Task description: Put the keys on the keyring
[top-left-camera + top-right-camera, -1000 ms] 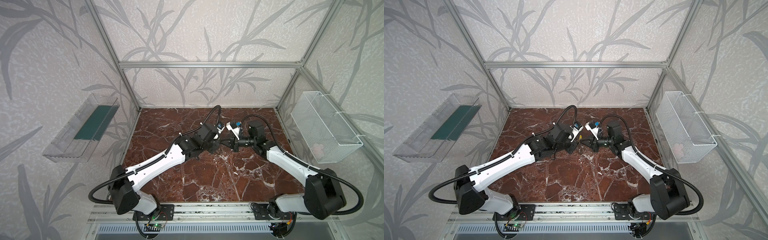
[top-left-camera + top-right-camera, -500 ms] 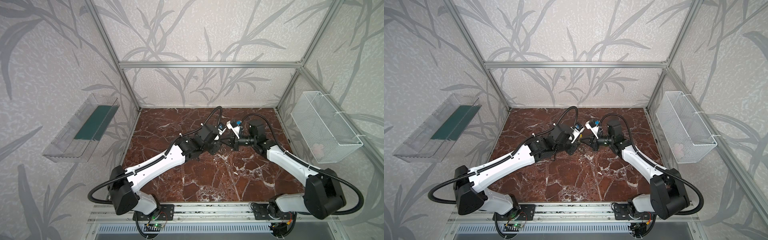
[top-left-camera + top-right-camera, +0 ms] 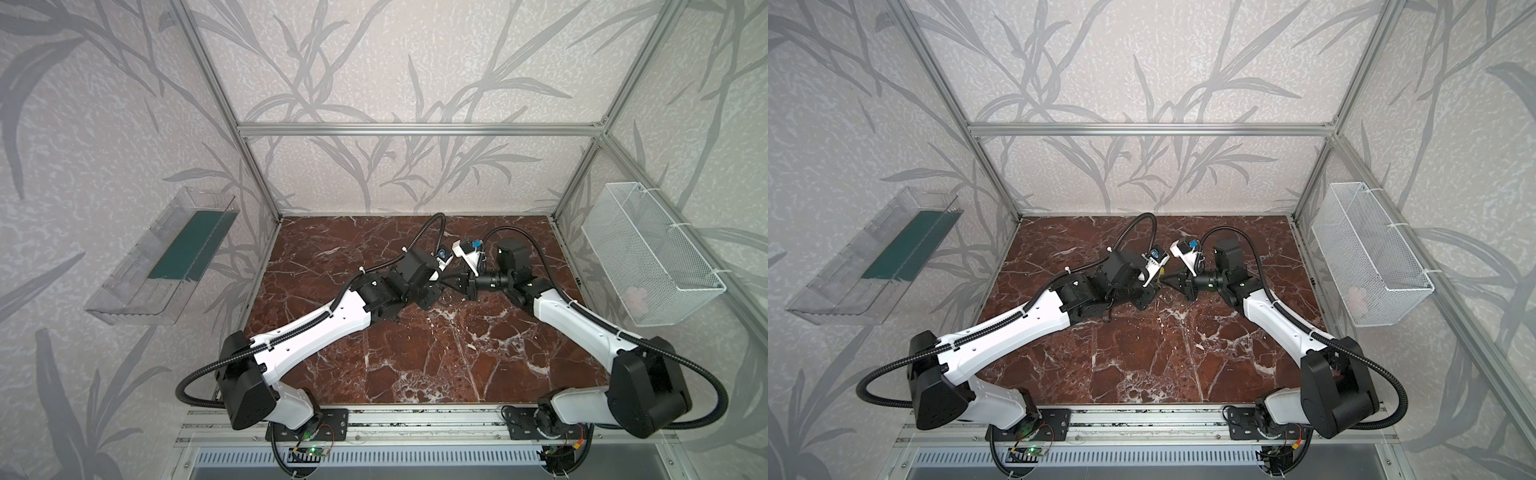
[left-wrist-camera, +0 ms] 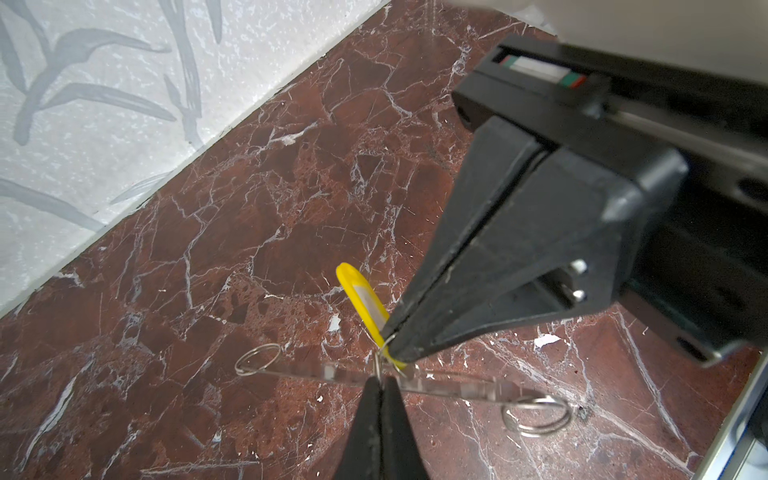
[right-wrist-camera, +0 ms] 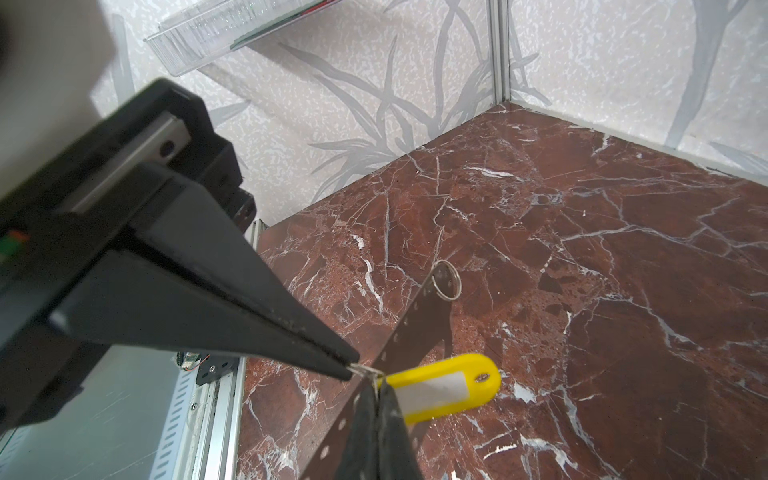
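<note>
In both top views, left tool (image 3: 444, 286) and right tool (image 3: 455, 284) meet tip to tip near 1 o'clock of tabletop (image 3: 415, 353) centre. Left wrist: both pinched shut on the keyring (image 4: 377, 365), at the rim of the keys (image 4: 457, 383). Right wrist: yellow tag (image 5: 440, 388) juts aside; threading looks unfinished.

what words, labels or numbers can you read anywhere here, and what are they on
No text can be read in any view.
keyring tag: its white label window is blank.
circuit board below the left arm's base: any print is too small to read.
</note>
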